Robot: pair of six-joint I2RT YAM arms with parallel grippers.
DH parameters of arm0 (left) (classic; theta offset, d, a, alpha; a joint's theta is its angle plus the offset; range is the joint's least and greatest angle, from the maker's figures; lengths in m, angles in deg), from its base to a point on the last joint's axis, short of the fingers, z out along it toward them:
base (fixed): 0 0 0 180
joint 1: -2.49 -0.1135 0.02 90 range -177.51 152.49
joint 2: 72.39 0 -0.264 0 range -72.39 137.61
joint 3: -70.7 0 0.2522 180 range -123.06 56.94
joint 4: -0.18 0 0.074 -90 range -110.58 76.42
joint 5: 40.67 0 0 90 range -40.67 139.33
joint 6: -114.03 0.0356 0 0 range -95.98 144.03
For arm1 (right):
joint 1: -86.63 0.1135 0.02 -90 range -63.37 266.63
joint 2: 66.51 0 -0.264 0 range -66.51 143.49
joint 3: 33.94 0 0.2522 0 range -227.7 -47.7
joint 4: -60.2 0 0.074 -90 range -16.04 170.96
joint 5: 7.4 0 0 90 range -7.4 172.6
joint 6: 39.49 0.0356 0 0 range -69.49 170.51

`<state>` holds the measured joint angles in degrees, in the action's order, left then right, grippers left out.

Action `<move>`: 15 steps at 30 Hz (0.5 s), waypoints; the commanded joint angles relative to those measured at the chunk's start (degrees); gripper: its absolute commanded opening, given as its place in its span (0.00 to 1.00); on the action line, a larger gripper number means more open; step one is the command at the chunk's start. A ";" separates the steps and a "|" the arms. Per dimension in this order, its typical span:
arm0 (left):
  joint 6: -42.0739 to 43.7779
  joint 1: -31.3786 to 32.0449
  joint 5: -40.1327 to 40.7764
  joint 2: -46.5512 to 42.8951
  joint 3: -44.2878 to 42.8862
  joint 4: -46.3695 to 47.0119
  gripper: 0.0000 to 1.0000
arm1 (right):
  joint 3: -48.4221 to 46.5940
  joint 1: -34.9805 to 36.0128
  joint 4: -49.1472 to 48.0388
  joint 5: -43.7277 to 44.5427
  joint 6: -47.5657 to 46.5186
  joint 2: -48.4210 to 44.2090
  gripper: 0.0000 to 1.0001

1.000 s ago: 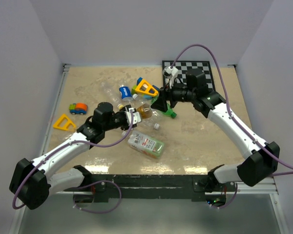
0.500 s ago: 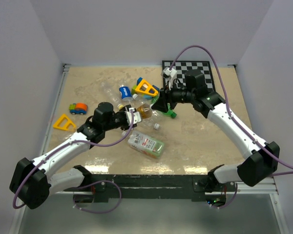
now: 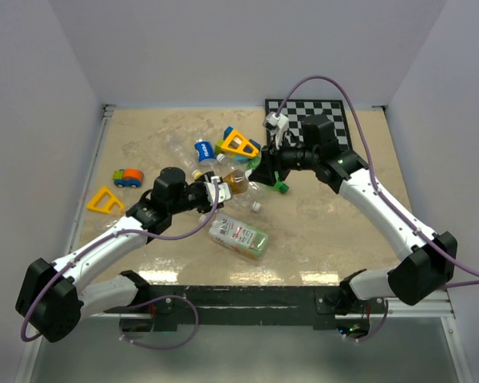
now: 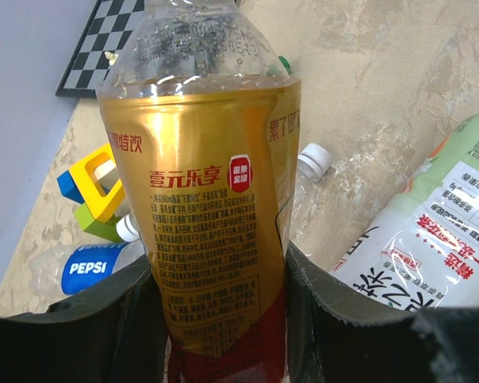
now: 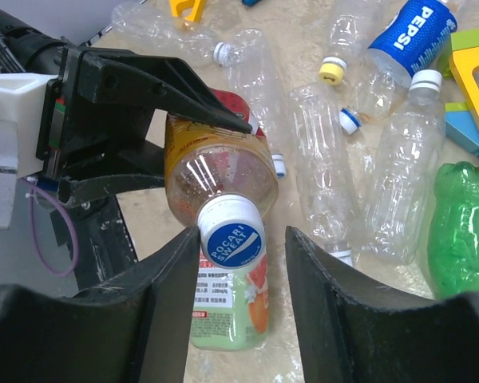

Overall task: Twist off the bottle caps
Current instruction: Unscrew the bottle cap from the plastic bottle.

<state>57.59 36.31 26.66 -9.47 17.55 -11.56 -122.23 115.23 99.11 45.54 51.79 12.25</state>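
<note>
Okay, so the step in hand is looking like the grab-the-cap bit. The right gripper (image 5: 241, 239) is sitting with its fingers apart on either side of the white Pocari Sweat cap (image 5: 233, 237). The finger on its left is touching the cap or nearly so, and a gap is showing on the other side, so I'd say it's not pinching yet. That cap is on the amber bottle (image 5: 219, 171), whose neck is pointing straight into the right gripper. Further back, the left gripper (image 4: 219, 275) is clamping the bottle's body.

Next move, I'm guessing: close fully on the cap, then twist while the left one is bracing the bottle. Slipping on the smooth cap seems like the risk.

Counting outward from the right gripper:
- one amber bottle
- one green-labelled bottle (image 5: 223, 315) lying just beneath it
- one green bottle (image 5: 463, 215) off to its right
- one Pepsi bottle (image 5: 415, 32) further out
- four or five clear bottles piled between, hard to separate

Caps: I'm getting about seven, one yellow cap (image 5: 331, 70) and the rest white or white-and-blue.
</note>
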 commanded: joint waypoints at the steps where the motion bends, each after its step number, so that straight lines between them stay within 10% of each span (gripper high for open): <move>1: -0.95 0.19 -0.70 -0.16 -1.47 2.46 0.00 | -0.27 0.49 0.34 -1.44 -0.84 0.16 0.45; 11: -0.87 0.19 -0.88 -0.16 -1.47 2.37 0.00 | -3.52 0.49 2.97 -6.87 -8.64 2.88 0.06; 15: -0.43 0.19 -2.37 0.10 -1.47 1.93 0.00 | -13.25 0.49 23.74 -15.93 -39.24 8.58 0.03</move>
<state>57.61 36.25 27.36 -9.34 17.55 -13.42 -125.83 115.27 104.47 39.27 41.32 16.25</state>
